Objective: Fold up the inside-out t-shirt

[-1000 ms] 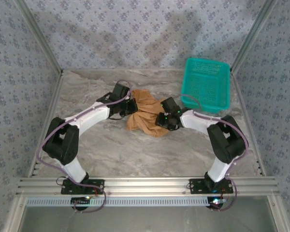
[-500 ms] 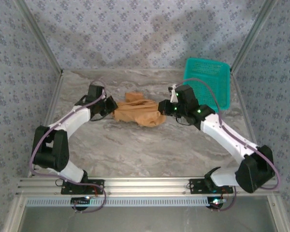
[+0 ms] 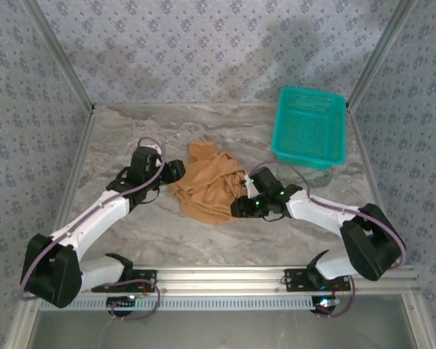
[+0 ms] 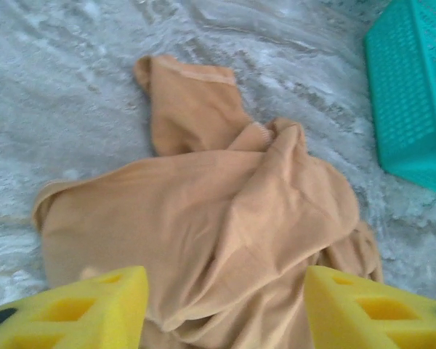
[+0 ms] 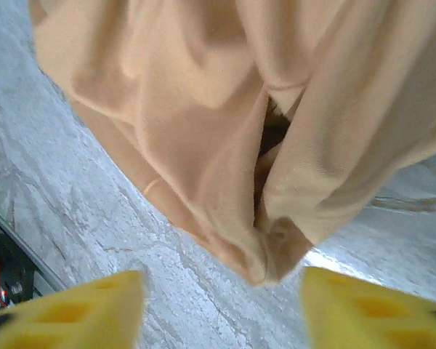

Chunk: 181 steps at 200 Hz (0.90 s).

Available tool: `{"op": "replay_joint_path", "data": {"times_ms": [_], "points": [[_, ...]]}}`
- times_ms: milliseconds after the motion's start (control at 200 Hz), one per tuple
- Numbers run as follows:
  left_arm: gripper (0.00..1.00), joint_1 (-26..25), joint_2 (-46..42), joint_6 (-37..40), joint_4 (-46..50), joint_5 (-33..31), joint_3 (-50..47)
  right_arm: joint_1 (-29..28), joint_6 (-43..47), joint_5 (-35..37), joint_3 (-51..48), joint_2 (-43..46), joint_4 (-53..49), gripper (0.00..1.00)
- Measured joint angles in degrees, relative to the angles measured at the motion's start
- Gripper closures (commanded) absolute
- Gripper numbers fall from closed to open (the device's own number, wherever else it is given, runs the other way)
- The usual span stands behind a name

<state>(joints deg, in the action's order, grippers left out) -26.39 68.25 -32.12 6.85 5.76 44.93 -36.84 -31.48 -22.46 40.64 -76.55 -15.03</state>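
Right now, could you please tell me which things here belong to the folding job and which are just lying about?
For the job: inside-out t-shirt, crumpled on the table; left tool and right tool, open at its sides.
Lying about: teal basket, at the far right, apart from the shirt.

Grey marbled table [image 3: 225,236]. Blue-grey patterned walls [image 3: 203,51] behind and either side of it. Aluminium rail [image 3: 218,275] along its near edge, teal basket [image 3: 310,127] far-right.
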Motion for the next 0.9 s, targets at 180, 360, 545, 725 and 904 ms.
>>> {"op": "replay_joint_path", "data": {"times_ms": [180,360,545,725,904], "points": [[0.33,-8.52,8.72,7.32,-0.55,1.68,5.66,10.27,-2.64,3.5,1.03,6.27,-2.51,0.53],[0.29,-12.61,24.33,14.45,0.7,2.51,15.43,17.68,-5.88,5.14,0.96,6.29,-4.26,0.53],[0.29,-12.61,36.09,19.37,3.45,0.98,24.48,17.33,-6.69,4.17,0.98,6.38,-4.61,0.47],[0.83,-12.41,41.03,21.79,6.84,-1.25,28.72,14.93,-6.67,3.61,2.16,4.0,-4.85,0.35],[1.0,-10.82,41.2,22.16,10.34,-2.12,32.0,10.47,-7.17,4.46,9.44,-8.7,-3.21,0.33]]}}
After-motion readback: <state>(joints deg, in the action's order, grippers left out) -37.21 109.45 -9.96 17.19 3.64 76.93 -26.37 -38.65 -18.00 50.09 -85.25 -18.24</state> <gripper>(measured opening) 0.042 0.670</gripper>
